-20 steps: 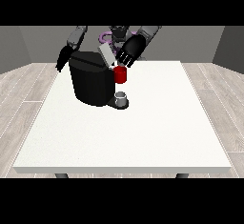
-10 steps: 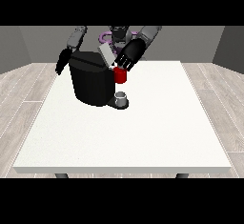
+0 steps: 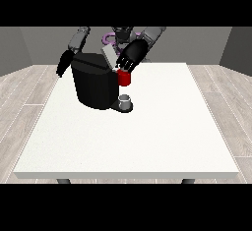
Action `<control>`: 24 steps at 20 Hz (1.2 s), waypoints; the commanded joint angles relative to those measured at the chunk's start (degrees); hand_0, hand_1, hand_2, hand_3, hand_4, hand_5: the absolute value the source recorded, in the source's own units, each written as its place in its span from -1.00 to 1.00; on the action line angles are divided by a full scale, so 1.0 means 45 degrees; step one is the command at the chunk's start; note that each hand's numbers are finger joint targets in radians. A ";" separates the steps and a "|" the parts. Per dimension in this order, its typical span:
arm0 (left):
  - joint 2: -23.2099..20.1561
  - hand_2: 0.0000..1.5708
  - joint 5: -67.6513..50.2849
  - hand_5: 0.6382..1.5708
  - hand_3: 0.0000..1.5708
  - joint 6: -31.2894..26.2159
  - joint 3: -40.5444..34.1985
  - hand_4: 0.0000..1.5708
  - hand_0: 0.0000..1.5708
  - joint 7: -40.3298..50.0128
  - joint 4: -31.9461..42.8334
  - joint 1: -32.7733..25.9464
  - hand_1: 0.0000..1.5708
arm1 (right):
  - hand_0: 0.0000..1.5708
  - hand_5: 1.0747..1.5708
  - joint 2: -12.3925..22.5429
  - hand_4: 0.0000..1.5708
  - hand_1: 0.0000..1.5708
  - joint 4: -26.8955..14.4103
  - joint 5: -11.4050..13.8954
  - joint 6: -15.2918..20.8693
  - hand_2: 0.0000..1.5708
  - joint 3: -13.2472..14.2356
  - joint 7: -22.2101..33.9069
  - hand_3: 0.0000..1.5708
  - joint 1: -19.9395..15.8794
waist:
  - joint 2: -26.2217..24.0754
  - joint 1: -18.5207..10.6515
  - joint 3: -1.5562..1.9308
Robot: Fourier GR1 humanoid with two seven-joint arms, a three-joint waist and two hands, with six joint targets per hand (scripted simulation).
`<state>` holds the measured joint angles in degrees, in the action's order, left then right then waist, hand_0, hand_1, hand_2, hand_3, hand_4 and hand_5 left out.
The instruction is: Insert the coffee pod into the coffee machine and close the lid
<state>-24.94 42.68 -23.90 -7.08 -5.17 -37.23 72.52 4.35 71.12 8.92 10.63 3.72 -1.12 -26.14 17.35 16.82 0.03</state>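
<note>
The black coffee machine [image 3: 94, 85] stands on the white table [image 3: 147, 136] at the back left. Its grey lid [image 3: 109, 56] is tilted up at the top. A red thing at the machine [image 3: 124, 78] sits at its front top corner. The hand at the view's right [image 3: 131, 57] hovers just over the lid and the red thing, with its fingers stretched down towards them. The hand at the view's left [image 3: 63, 63] hangs beside the machine's far side, fingers pointing down and holding nothing. The pod does not show plainly.
A small grey thing [image 3: 125, 100] stands on the machine's base, below the red thing. The table's right edge and front edge lie far from both hands. A wooden floor surrounds the table.
The hand at the view's right has sunk slightly towards the lid and red thing. The hand at the view's left has lowered a little beside the machine.
</note>
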 commanded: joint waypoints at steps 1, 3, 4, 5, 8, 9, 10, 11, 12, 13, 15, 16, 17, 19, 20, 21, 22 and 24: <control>-0.0451 0.58 0.0219 1.00 0.52 0.0505 -0.0087 -0.55 0.55 -0.0403 0.0137 0.0216 0.55 | -1.00 1.00 -0.0061 -1.00 -1.00 0.0374 0.0311 0.0249 -1.00 -0.0237 0.0149 -1.00 -0.0270 | 0.0459 0.0271 -0.0007; 0.0237 0.55 0.0167 1.00 0.50 0.0569 0.0045 -0.54 0.53 -0.0133 0.0003 -0.0066 0.53 | -1.00 1.00 0.0008 -0.82 -1.00 0.0022 0.0147 0.0159 -1.00 -0.0028 -0.0282 -1.00 0.0131 | -0.0020 0.0097 -0.0003; -0.0010 0.54 0.0222 1.00 0.49 0.0798 -0.0087 -0.54 0.51 -0.0222 0.0255 -0.0127 0.51 | -1.00 1.00 -0.0109 -1.00 -1.00 0.0477 0.0393 0.0227 -1.00 -0.0379 0.0673 -1.00 -0.0081 | -0.0111 0.0246 -0.0008; 0.0605 0.53 0.0209 1.00 0.49 0.0991 -0.0010 -0.55 0.50 0.0367 -0.0062 0.0180 0.50 | -1.00 1.00 -0.0095 -1.00 -1.00 -0.0085 0.0105 0.0310 -1.00 0.0065 0.0108 -1.00 -0.0307 | -0.0075 0.0035 -0.0001; -0.0207 0.58 0.0818 1.00 0.47 0.1111 0.0399 -1.00 0.56 -0.0285 -0.0083 0.0017 0.56 | -1.00 1.00 0.0113 -1.00 -1.00 0.0156 0.0203 0.0054 -1.00 -0.0103 0.0152 -1.00 -0.0071 | 0.0066 0.0161 -0.0003; -0.0693 0.56 0.0860 1.00 0.44 0.0949 0.0290 -1.00 0.54 -0.0538 0.0391 -0.0255 0.54 | -1.00 1.00 -0.0185 -0.82 -1.00 0.0794 0.0488 -0.0004 -1.00 -0.0745 0.0443 -1.00 0.0491 | -0.0064 0.0629 -0.0008; -0.0834 0.56 0.1094 1.00 0.41 0.1018 0.0610 -1.00 0.55 -0.0987 -0.0094 0.0161 0.55 | -1.00 1.00 -0.0172 -1.00 -1.00 0.0242 0.0285 0.0481 -1.00 -0.0091 -0.0183 -1.00 -0.0299 | 0.0875 0.0079 -0.0002; -0.0621 0.56 0.1201 1.00 0.40 0.0996 0.0809 -1.00 0.54 -0.1073 -0.0094 -0.0135 0.54 | -1.00 1.00 0.0141 -1.00 -1.00 0.0273 0.0009 0.0204 -1.00 0.0205 0.0433 -1.00 -0.0485 | 0.0413 -0.0042 -0.0003; -0.0102 0.55 0.1269 1.00 0.39 0.1271 0.0723 -1.00 0.54 -0.0035 0.0150 -0.0033 0.54 | -1.00 1.00 0.0117 -1.00 -1.00 0.0333 0.0091 -0.0085 -1.00 -0.0117 0.0503 -1.00 -0.0228 | 0.0095 0.0424 -0.0002; -0.0604 0.52 0.1418 1.00 0.36 0.1438 0.0827 -1.00 0.49 -0.0964 0.0192 -0.0524 0.49 | -1.00 1.00 -0.0072 -1.00 -1.00 0.0772 0.0090 -0.0285 -1.00 -0.0471 0.0345 -1.00 0.0420 | 0.0095 0.0622 -0.0006; -0.0771 0.50 0.1470 1.00 0.34 0.1375 0.0732 -1.00 0.48 -0.0801 0.0195 0.0239 0.48 | -1.00 1.00 0.0222 -1.00 -1.00 0.0540 0.0214 0.0021 -1.00 -0.0104 0.0656 -1.00 -0.0656 | 0.0744 0.0443 -0.0004; -0.1262 0.49 0.1402 1.00 0.30 0.1531 0.0607 -1.00 0.49 -0.1681 0.0358 -0.0553 0.49 | -1.00 1.00 -0.0128 -1.00 -1.00 0.0942 0.0176 0.0096 -1.00 -0.0338 0.0218 -1.00 0.0342 | 0.0620 0.0432 -0.0007; -0.0595 0.46 0.1412 1.00 0.27 0.1336 0.0790 -1.00 0.45 -0.1164 0.0161 -0.0242 0.45 | -1.00 1.00 0.0005 -1.00 -1.00 0.0299 0.0116 0.0277 -1.00 0.0060 0.0119 -1.00 -0.0123 | 0.0596 0.0076 -0.0002; -0.0522 0.45 0.1370 1.00 0.29 0.2005 0.0555 -1.00 0.42 -0.1293 0.0344 -0.0389 0.42 | -1.00 1.00 0.0059 -1.00 -1.00 0.0764 -0.0008 -0.0020 -1.00 -0.0073 0.0509 -1.00 -0.0276 | 0.0852 0.0449 -0.0006; -0.0944 0.45 0.1133 1.00 0.25 0.1216 0.0367 -1.00 0.42 -0.1495 0.0413 0.0209 0.42 | -1.00 1.00 0.0055 -1.00 -1.00 0.0549 0.0329 0.0151 -1.00 -0.0243 0.0645 -1.00 -0.0511 | 0.0892 0.0164 -0.0006; -0.0553 0.44 0.1142 1.00 0.24 0.1279 0.0361 -1.00 0.41 -0.0915 0.0429 0.0072 0.41 | -1.00 1.00 0.0106 -1.00 -1.00 0.0451 0.0253 -0.0090 -1.00 -0.0287 0.0351 -1.00 0.0056 | 0.0341 0.0342 -0.0003; -0.0095 0.43 0.1201 1.00 0.23 0.2124 0.0365 -1.00 0.41 -0.0895 0.0298 -0.0362 0.41 | -1.00 1.00 0.0370 -1.00 -1.00 0.0527 0.0071 -0.0228 -1.00 -0.0021 0.0588 -1.00 -0.0059 | 0.0329 0.0364 -0.0005; -0.0499 0.46 0.1203 1.00 0.21 0.2192 0.0261 -1.00 0.46 -0.1387 0.0277 -0.0009 0.46 | -1.00 1.00 -0.0034 -0.92 -1.00 0.0700 0.0072 0.0082 -1.00 -0.0125 0.0462 -1.00 -0.0036 | 0.0695 0.0555 -0.0004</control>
<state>-28.04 47.95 -16.47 -5.52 -10.88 -35.91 72.58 4.55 74.20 9.77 10.96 2.86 1.30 -27.13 20.26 18.70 0.07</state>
